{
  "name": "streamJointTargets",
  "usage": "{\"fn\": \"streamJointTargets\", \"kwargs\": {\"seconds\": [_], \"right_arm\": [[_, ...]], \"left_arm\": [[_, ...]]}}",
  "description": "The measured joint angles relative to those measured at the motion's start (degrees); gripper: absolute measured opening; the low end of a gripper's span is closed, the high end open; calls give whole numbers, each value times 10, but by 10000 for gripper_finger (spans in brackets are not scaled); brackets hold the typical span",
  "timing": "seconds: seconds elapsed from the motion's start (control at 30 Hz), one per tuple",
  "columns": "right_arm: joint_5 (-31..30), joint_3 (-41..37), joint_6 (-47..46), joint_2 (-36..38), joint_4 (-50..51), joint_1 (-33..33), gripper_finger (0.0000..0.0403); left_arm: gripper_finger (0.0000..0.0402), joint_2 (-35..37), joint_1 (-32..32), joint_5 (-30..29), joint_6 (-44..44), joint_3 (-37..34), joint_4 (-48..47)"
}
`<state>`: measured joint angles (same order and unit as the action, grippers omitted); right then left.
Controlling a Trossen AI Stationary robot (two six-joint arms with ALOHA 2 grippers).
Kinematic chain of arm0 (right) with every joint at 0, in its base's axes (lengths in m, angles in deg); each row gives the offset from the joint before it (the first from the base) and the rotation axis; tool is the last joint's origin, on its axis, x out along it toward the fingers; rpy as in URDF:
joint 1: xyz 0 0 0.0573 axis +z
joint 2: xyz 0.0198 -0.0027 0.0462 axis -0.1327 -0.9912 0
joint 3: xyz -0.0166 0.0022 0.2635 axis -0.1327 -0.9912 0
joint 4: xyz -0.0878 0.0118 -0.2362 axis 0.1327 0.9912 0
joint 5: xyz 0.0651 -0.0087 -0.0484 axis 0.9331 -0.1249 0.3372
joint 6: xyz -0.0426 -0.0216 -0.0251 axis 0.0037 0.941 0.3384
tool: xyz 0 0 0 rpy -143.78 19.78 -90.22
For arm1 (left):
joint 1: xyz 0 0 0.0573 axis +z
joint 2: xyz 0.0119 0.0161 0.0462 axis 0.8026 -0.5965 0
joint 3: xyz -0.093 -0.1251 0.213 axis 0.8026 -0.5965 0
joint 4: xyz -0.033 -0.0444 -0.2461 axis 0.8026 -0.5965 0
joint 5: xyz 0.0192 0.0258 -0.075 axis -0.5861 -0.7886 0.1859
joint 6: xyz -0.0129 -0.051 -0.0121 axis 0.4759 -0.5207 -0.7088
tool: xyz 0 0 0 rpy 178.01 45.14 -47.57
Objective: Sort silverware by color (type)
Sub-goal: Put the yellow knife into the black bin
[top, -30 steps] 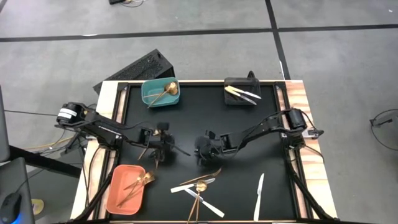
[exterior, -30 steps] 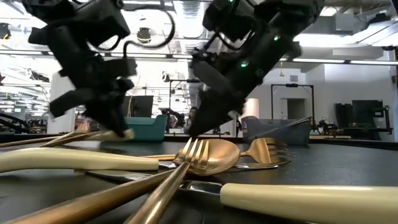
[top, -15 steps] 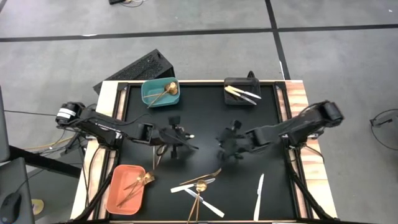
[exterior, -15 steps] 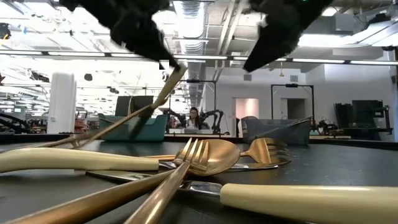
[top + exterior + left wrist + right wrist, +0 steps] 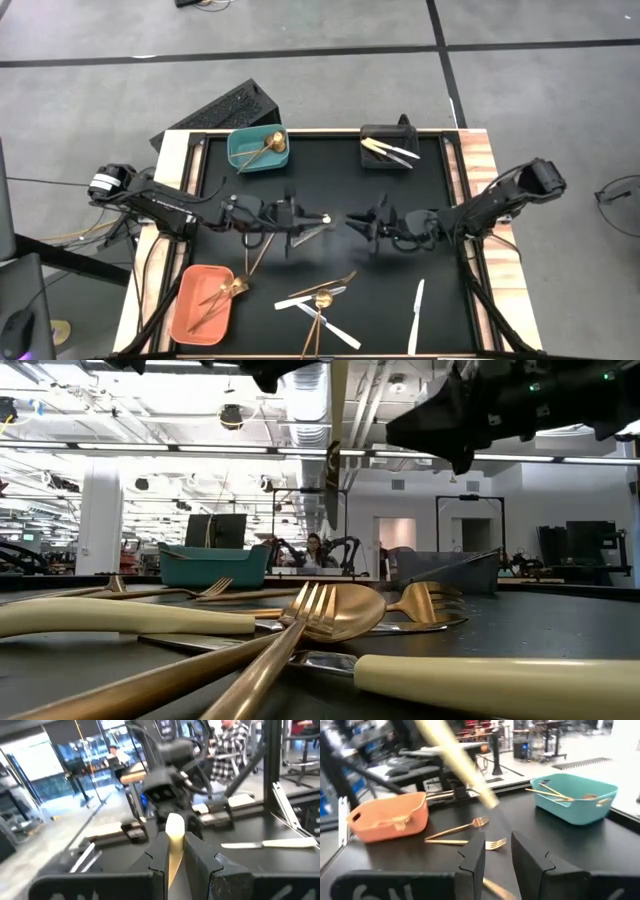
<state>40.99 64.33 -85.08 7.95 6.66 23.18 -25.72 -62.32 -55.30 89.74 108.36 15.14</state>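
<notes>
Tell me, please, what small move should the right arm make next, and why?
Probably the right gripper should ease forward and close on the white-handled knife. The left gripper holds it out toward the open right fingers, and the black bin with knives is on the right side.

Gold forks (image 5: 300, 622) and white handles (image 5: 120, 618) piled close on tabletop (image 5: 560, 630), teal bin (image 5: 213, 564) behind, dark arm (image 5: 500, 410) overhead

Black table mat (image 5: 330, 180), pale wood edging at its sides. Teal bin (image 5: 257, 150) at far left edge; black bin (image 5: 386, 150) at far right edge; salmon bin (image 5: 203, 303) at near left corner. Gold forks (image 5: 465, 834); cream-handled knife (image 5: 416, 303), pale blade.
</notes>
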Motion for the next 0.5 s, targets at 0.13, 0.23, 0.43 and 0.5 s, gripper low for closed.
{"fn": "streamJointTargets", "kwargs": {"seconds": [0.13,0.23,0.43,0.5], "right_arm": [[38,14,60,-40,-46,1,128],[37,37,100,-75,-60,-1,151],[8,79,122,-119,-56,-23,206],[9,90,123,-127,-61,-28,217]], "left_arm": [[27,-2,4,-2,1,0,19],[27,-3,6,4,-2,0,29],[27,-3,6,8,-5,0,36],[27,-3,6,13,-11,0,36]]}}
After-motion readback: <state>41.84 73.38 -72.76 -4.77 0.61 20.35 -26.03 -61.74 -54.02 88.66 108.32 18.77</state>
